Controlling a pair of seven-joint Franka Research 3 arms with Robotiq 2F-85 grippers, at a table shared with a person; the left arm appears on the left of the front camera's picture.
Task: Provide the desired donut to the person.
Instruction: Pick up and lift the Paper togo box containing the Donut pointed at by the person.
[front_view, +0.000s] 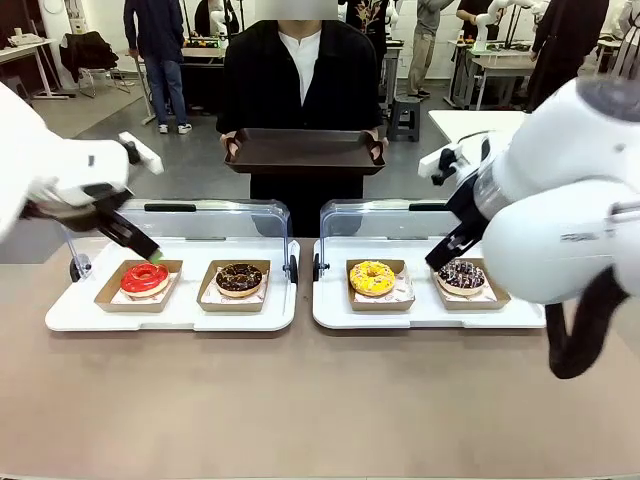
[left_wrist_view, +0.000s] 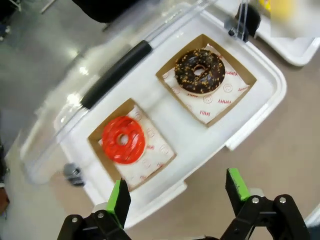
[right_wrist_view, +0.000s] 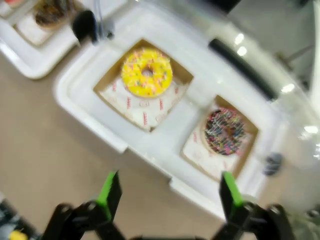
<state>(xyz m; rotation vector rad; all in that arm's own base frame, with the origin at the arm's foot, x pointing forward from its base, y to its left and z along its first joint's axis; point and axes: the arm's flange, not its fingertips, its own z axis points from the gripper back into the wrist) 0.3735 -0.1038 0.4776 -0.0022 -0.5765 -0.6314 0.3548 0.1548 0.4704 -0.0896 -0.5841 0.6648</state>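
Beige tabletop (front_view: 300, 400) stretches across the front view, with two white trays side by side on it, each with a clear lid tipped up behind. The left white tray (front_view: 60, 318) holds a red donut (front_view: 145, 277) and a chocolate donut (front_view: 239, 278). The right white tray (front_view: 335, 318) holds a yellow donut (front_view: 372, 277) and a sprinkled donut (front_view: 461, 274). Each donut sits in its own brown paper box.

Across the table stands the person (front_view: 300, 90), gripping a dark brown tray (front_view: 305, 152) level at waist height with both hands, well apart from all four donuts.

From the left wrist I get what the front hides. The left gripper (left_wrist_view: 176, 180) hangs over the near rim of its tray, green pads spread wide with nothing between them. The red donut is the closer of its two, and pale crumbs show on the chocolate one.

The right wrist picture is blurred. It shows the right gripper (right_wrist_view: 170, 177), fingers equally wide apart and empty, above its tray's near edge with both its donuts beyond.
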